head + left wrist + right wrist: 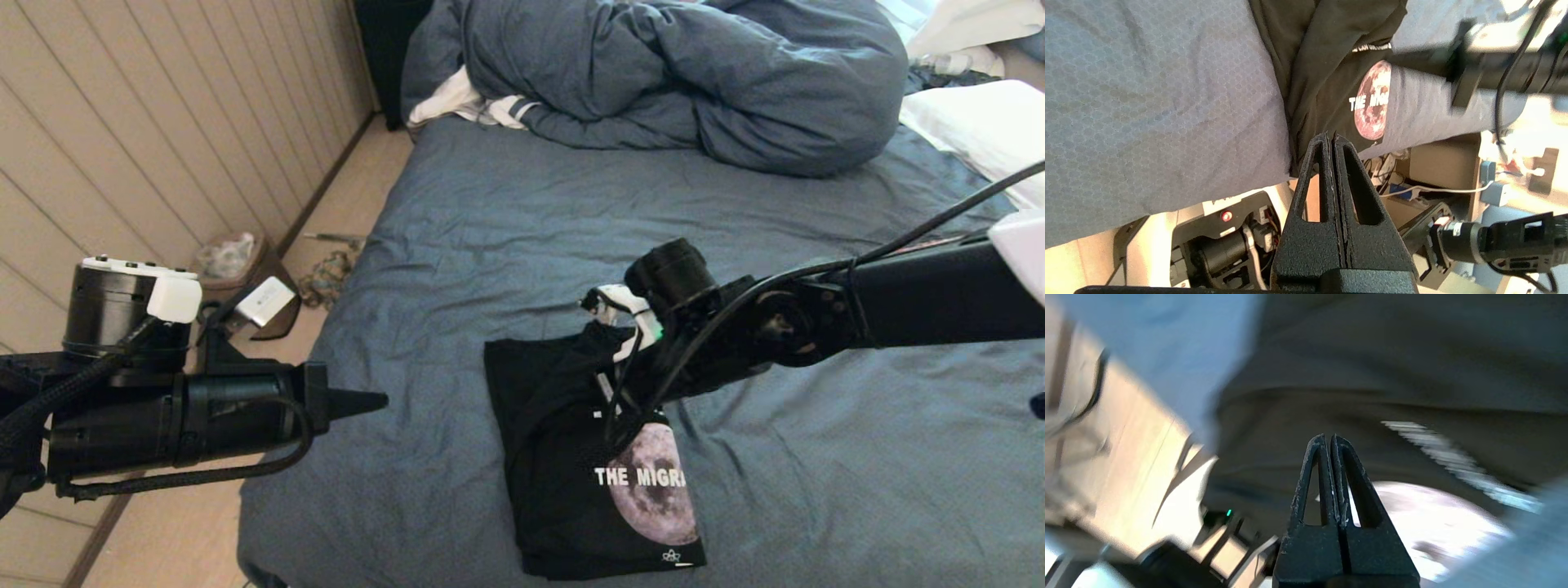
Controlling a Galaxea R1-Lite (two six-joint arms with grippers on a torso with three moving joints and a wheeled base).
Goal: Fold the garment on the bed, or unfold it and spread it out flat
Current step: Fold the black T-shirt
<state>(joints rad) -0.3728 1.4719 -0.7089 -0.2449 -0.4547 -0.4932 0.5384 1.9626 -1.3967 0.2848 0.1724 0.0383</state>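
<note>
The garment [563, 490] is a black T-shirt with a moon print and white text "THE MIGR", lying folded into a rough rectangle near the front of the bed [571, 212]. Its upper part is bunched and creased. My right gripper [616, 420] reaches in from the right and hangs over the shirt's upper half, just above the moon print. In the right wrist view this gripper [1327, 437] is shut with nothing between its fingers, above the dark fabric [1372, 375]. My left gripper [382, 400] is parked left of the shirt over the bed's edge, shut and empty [1331, 136].
A bunched blue-grey duvet [694, 73] fills the back of the bed, with a white-and-striped cloth [465, 102] at its left end. White pillows [980, 122] lie at the right. A bin [229, 257] stands on the floor by the panelled wall.
</note>
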